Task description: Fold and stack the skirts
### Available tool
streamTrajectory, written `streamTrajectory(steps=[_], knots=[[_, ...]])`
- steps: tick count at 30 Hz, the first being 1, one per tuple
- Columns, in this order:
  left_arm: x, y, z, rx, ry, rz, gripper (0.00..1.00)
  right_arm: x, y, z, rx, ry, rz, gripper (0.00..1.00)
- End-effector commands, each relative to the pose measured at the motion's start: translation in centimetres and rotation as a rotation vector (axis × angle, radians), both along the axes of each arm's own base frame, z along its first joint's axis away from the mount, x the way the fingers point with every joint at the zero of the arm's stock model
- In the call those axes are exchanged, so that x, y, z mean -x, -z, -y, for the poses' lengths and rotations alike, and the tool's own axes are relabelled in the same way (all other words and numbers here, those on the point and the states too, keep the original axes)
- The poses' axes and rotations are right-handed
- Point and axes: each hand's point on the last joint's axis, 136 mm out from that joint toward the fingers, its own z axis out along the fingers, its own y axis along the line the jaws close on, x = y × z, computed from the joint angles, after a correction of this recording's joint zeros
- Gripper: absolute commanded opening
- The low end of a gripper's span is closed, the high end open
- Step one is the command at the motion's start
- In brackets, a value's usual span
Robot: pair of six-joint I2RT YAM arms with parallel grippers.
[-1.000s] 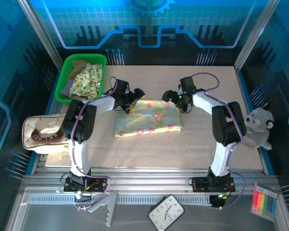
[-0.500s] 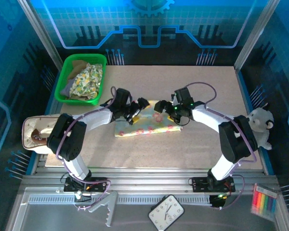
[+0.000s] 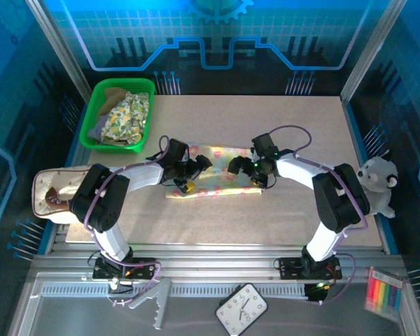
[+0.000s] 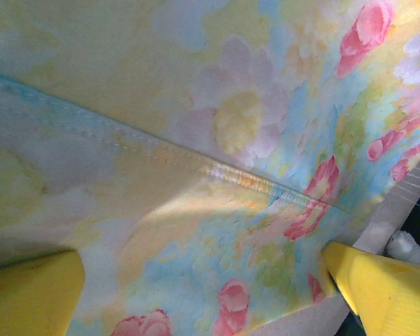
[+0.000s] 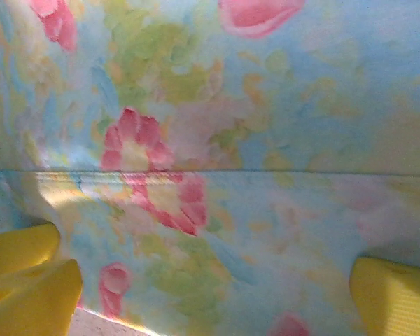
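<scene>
Spotted a green basket (image 3: pixel 110 146) at the far left, a beige pouch (image 3: pixel 59 196) nearer left, a white plush toy (image 3: pixel 376 185) right, a clock (image 3: pixel 242 306) in front.

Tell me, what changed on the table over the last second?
Both arms swung in from the floral skirt's far corners toward the near side. The left gripper and right gripper now hover open over its middle. Neither took hold of anything. The skirt, green basket, pouch and plush toy look unmoved.
</scene>
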Motion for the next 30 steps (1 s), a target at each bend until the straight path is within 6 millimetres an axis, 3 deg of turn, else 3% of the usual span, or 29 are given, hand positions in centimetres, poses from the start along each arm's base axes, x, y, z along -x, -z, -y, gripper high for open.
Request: streamTrajectory(steps=[1, 5, 8, 12, 14, 16, 22, 30], knots=[[1.4, -0.6, -1.1, -0.03, 0.02, -0.03, 0.99, 1.6, -1.4, 4.0, 0.169, 0.019, 0.003, 1.0], [1.2, -5.3, -1.3, -0.037, 0.047, 0.059, 0.99, 2.6, -3.0, 6.1, 0.177, 0.091, 0.037, 1.0], [1.7, -6.5, -3.8, -0.168, 0.057, 0.091, 0.99, 3.5, -2.7, 5.8, 0.031, 0.147, -0.021, 1.0], [2.4, -5.5, -8.5, -0.331, 0.038, 0.055, 0.99, 4.0, -1.4, 5.8, -0.14, 0.275, -0.08, 0.97], [2.6, -4.9, -10.1, -0.348, 0.02, 0.038, 0.99, 3.6, -1.4, 5.3, -0.216, 0.314, -0.079, 0.86], [2.7, -4.3, -11.1, -0.352, 0.007, 0.022, 0.99, 3.6, -1.4, 4.9, -0.25, 0.325, -0.094, 0.83], [2.6, -2.7, -11.7, -0.379, 0.036, -0.016, 0.99, 4.7, 0.2, 5.0, -0.232, 0.353, -0.145, 0.82], [2.4, -0.5, -10.9, -0.34, 0.031, -0.055, 0.97, 4.4, 1.2, 4.6, -0.244, 0.368, -0.139, 0.78]])
